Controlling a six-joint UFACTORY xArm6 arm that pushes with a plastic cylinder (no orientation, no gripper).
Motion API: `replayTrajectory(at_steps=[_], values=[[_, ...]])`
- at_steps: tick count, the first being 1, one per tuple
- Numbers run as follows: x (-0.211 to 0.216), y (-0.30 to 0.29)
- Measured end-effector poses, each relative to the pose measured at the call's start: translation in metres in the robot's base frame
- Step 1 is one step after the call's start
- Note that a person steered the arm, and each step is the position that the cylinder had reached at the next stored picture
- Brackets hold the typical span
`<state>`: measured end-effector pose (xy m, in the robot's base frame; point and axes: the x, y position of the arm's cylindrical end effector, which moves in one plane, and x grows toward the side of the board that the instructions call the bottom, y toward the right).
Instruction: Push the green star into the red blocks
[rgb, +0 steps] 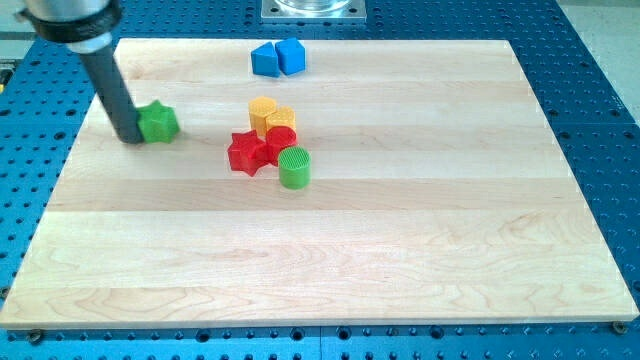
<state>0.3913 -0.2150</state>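
Near the wooden board's top left corner: my tip, the bare lower end of a dark rod with no jaws to open or close, holding nothing, pressed against the left side of the single green star. Toward the board's centre, well apart from the star on its right: two red blocks, a red star and a red cylinder, touching each other. Packed against them: two yellow blocks on the top-edge side, shapes hard to tell, and one green cylinder on the bottom-edge side. Close to the top edge, near its middle: two blue blocks, side by side and touching. Between green star and red star: bare wood only. Around the board: blue perforated table.
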Motion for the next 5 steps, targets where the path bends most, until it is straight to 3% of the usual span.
replayTrajectory(at_steps=[1,3,5], values=[[-0.017,-0.025],[-0.006,0.051],[-0.022,0.076]])
